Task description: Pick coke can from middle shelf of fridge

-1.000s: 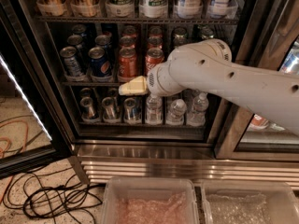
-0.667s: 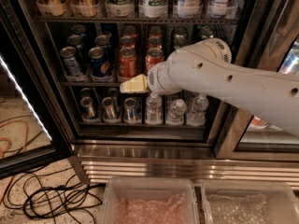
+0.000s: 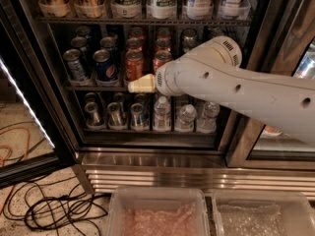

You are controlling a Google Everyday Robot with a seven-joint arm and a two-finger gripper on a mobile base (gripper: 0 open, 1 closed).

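Fridge [image 3: 157, 173]: door open, three racks in view, ribbed steel base below.
Arm [image 3: 246, 90]: white, enters from the right and crosses in front of the middle and lower racks.
Two clear plastic bins [image 3: 157, 210] in the foreground, side by side.
Black cables [image 3: 59, 213] tangled on the floor, lower left.
Middle shelf [image 3: 88, 88]: cans in lanes, blue cans [image 3: 104, 65] to the left, red ones toward the centre.
Water bottles [image 3: 161, 113] stand upright on the rack beneath.
Coke can [image 3: 134, 63]: upright, front of its lane on the middle shelf, just right of a blue can.
Gripper [image 3: 141, 84]: cream-coloured tip at the shelf's front edge, overlapping the coke can's base in this view. Contact cannot be told; whether it is spread or closed cannot be told.
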